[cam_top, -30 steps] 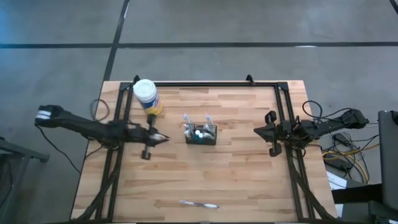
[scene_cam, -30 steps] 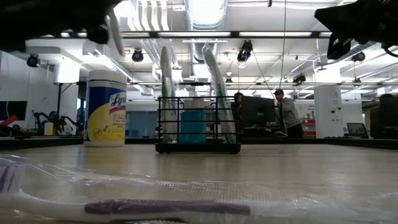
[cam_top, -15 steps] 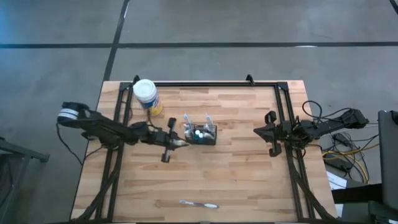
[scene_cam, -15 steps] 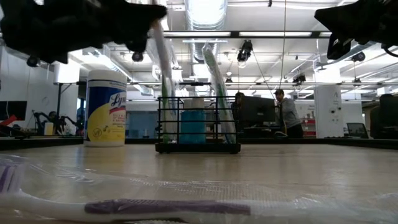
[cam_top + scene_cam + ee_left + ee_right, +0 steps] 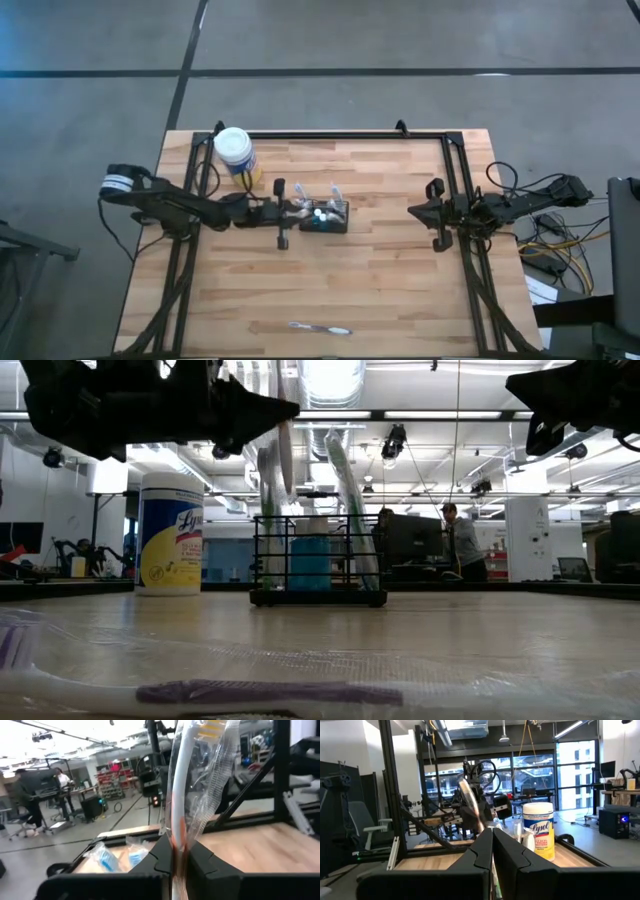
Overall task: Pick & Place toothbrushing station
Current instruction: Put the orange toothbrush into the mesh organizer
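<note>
Over mid-bench your left gripper (image 5: 291, 211) is clenched on a plastic-wrapped white toothbrush (image 5: 186, 785), beside the small black slotted wire caddy (image 5: 323, 216); insertion remains, as does another wrapped toothbrush (image 5: 320, 328) at the near edge. Right gripper (image 5: 437, 213) waits, clenched empty.

Grey concrete floor (image 5: 400, 35) with dark seams, bright ceiling strip lights (image 5: 330, 380), exposed ducts, distant desks

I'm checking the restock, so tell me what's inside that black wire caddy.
Inside the caddy stand two wrapped toothbrushes and a blue container. Anything behind that container is hidden.
</note>
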Tool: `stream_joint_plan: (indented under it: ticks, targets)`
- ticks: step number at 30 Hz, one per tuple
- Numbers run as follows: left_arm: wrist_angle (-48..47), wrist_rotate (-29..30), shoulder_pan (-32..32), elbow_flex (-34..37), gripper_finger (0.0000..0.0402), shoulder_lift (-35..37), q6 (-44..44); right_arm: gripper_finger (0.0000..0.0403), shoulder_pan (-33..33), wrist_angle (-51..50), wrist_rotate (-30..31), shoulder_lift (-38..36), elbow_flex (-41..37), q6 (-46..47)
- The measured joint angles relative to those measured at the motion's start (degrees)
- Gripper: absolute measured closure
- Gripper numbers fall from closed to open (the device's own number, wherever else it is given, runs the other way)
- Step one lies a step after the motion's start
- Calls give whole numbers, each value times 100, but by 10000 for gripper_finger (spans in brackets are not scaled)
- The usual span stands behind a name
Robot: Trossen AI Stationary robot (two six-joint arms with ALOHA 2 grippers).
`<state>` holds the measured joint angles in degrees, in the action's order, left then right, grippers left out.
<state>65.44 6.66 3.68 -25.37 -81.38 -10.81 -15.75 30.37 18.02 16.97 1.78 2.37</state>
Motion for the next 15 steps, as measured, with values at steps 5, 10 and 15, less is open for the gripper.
stream_joint_plan:
  ticks: [5, 10, 15]
  targets:
    - [-438, 99, -6, -107, 380, -12, -137, 392, 0, 0, 0, 0, 0, -28]
    - [-440, -3, -4, -129, 380, -4, -165, 392, 0, -2, 0, 2, 2, -8]
    - [-587, -914, 22, -321, 380, 409, -69, 392, 0, -1, 0, 2, 1, 22]
